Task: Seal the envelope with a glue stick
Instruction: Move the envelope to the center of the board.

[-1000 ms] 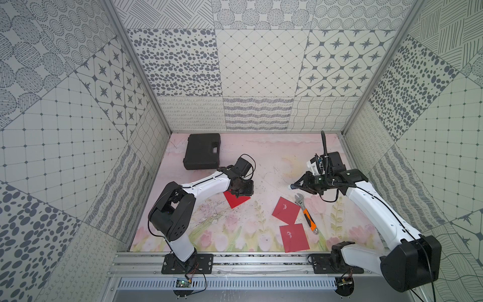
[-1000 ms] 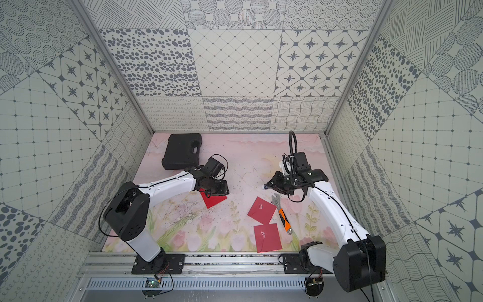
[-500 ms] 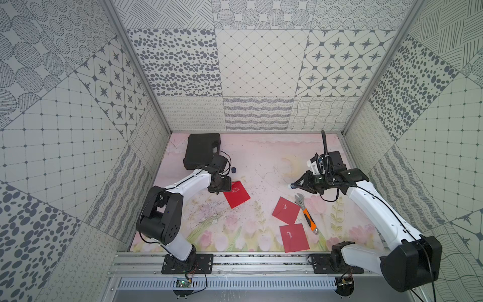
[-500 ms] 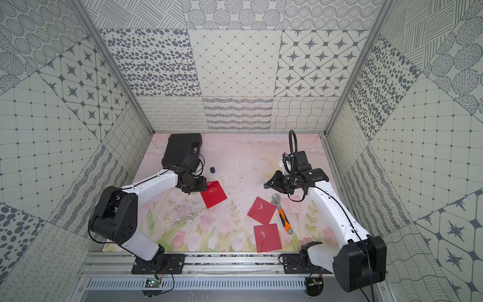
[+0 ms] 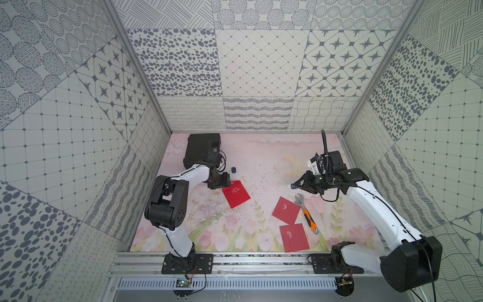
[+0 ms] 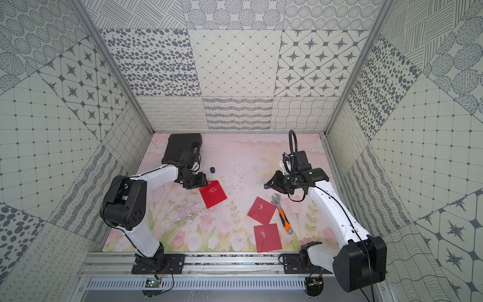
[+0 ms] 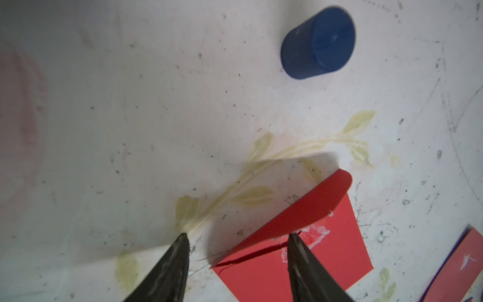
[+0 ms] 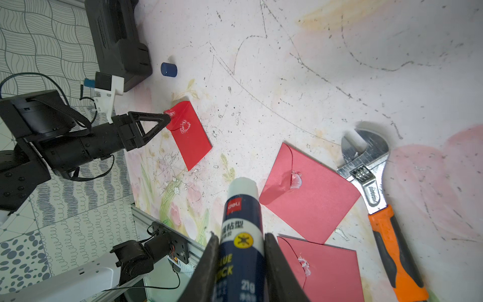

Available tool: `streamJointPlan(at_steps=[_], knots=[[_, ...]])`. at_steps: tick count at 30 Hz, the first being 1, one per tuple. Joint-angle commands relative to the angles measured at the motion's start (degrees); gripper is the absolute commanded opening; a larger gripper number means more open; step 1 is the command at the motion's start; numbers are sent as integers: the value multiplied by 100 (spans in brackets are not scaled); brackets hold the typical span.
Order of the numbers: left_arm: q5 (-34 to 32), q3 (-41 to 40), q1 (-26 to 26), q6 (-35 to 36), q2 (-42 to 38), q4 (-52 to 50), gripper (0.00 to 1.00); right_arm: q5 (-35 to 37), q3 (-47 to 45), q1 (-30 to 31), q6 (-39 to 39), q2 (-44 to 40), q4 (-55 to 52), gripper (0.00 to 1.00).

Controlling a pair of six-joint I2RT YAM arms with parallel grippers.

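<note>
My right gripper [image 8: 241, 236] is shut on the glue stick [image 8: 241, 230], which is uncapped, its white tip pointing out over the mat; both top views show it [image 5: 292, 186] held above the mat right of centre. The dark blue cap [image 7: 317, 43] lies loose on the mat [image 5: 233, 170]. A red envelope [image 5: 236, 194] lies left of centre with its flap [image 7: 300, 209] partly raised. My left gripper [image 7: 237, 235] is open, low at the envelope's flap corner: one fingertip over the red paper, the other over bare mat.
Two more red envelopes [image 5: 286, 210] [image 5: 294, 237] lie right of centre, with an orange-handled wrench [image 5: 305, 213] beside them. A black case [image 5: 201, 150] sits at the back left, just behind the left arm. Patterned walls close in on three sides.
My left gripper swung back left off the envelope and opened. The blue cap now lies on the mat. The gripper is still moving at the envelope's flap corner. The right arm has not moved.
</note>
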Motion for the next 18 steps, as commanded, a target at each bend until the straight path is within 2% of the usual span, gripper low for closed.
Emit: streamJointPlan(at_steps=[1,9,18], knots=[[793,-214,34,45,-24,92,55,1,169,-9,-99,-85,72,0],[971,-791,-247,-197,-552,270,42,-33,121,-9,-71,-49,135,0],[205,-844,-963,-283,-634,-20,24,-34,131,0,-66,-21,144,0]])
